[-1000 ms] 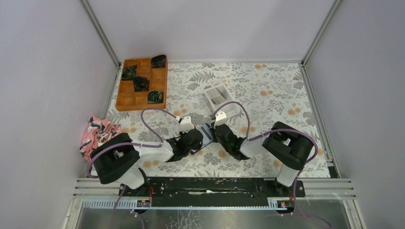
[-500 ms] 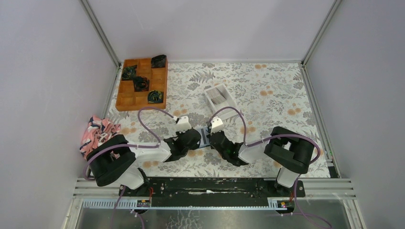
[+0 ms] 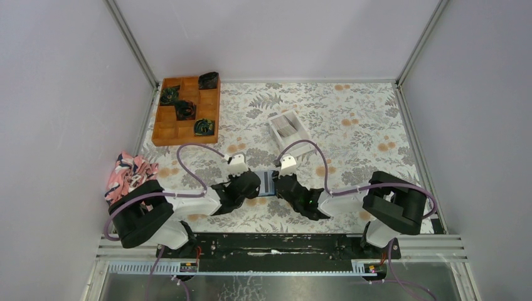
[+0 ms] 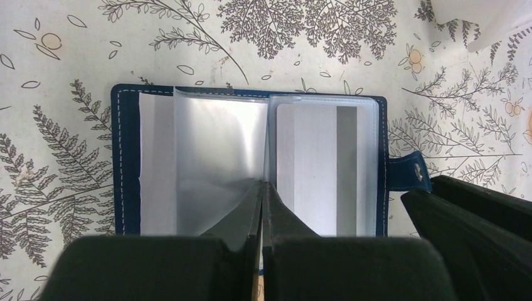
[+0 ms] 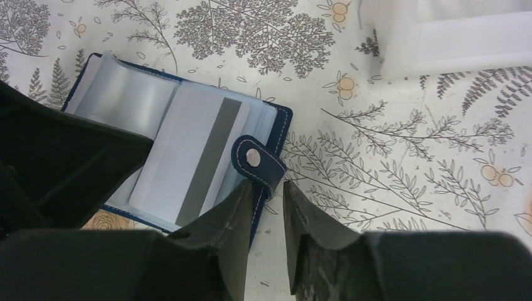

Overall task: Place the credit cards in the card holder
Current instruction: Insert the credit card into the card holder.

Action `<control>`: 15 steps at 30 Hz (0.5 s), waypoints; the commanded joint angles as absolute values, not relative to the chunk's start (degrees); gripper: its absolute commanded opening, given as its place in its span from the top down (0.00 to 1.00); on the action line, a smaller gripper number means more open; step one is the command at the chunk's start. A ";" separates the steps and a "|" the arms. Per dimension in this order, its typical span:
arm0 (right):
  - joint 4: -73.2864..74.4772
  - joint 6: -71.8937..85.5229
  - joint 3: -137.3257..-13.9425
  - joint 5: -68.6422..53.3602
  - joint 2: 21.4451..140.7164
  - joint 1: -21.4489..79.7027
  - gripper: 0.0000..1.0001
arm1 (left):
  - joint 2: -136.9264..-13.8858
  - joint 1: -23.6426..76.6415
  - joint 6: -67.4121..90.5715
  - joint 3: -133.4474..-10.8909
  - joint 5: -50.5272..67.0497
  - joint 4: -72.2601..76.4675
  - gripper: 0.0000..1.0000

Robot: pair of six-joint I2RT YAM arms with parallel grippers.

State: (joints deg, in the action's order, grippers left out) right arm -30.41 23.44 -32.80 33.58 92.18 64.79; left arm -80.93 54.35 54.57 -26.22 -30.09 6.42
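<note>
The card holder point(image 3: 268, 182) lies open on the flowered table between my two grippers. It is navy outside point(image 4: 125, 157) with clear sleeves inside. A pale grey-white credit card with a dark stripe point(image 4: 317, 169) sits in its right sleeve and also shows in the right wrist view point(image 5: 188, 157). My left gripper point(image 4: 264, 184) is shut, its tips on the fold between the sleeves. My right gripper point(image 5: 266, 188) is narrowly open at the holder's edge, its left finger against the snap strap point(image 5: 257, 160). More pale cards point(image 3: 285, 125) stand in the white box.
The white open-topped box point(image 3: 300, 139) stands just behind the grippers; its wall shows in the right wrist view point(image 5: 452, 37). An orange wooden tray point(image 3: 164, 132) with dark items sits at the back left. A pink patterned cloth point(image 3: 128, 172) lies at the left edge.
Both grippers have shifted a little, and the right arm's base link has swung right. The card holder has turned from tilted to square between the grippers.
</note>
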 commanded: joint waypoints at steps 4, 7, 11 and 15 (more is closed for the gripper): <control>-25.41 25.83 -35.47 39.76 88.27 64.88 0.63 | -81.01 54.61 55.46 -23.52 -30.18 5.27 1.00; -23.07 24.89 -36.80 40.98 86.95 64.56 0.62 | -80.61 54.58 55.37 -23.31 -30.39 5.26 1.00; -18.76 24.25 -38.98 42.51 85.60 63.06 0.61 | -80.38 54.53 55.22 -23.10 -30.41 5.22 1.00; -16.39 24.75 -39.12 41.23 84.12 59.36 0.60 | -80.31 54.57 55.03 -22.91 -30.34 5.43 1.00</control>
State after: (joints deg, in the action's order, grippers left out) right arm -19.70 24.29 -37.10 38.54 86.89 62.61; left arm -80.05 54.35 55.55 -24.80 -30.20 7.88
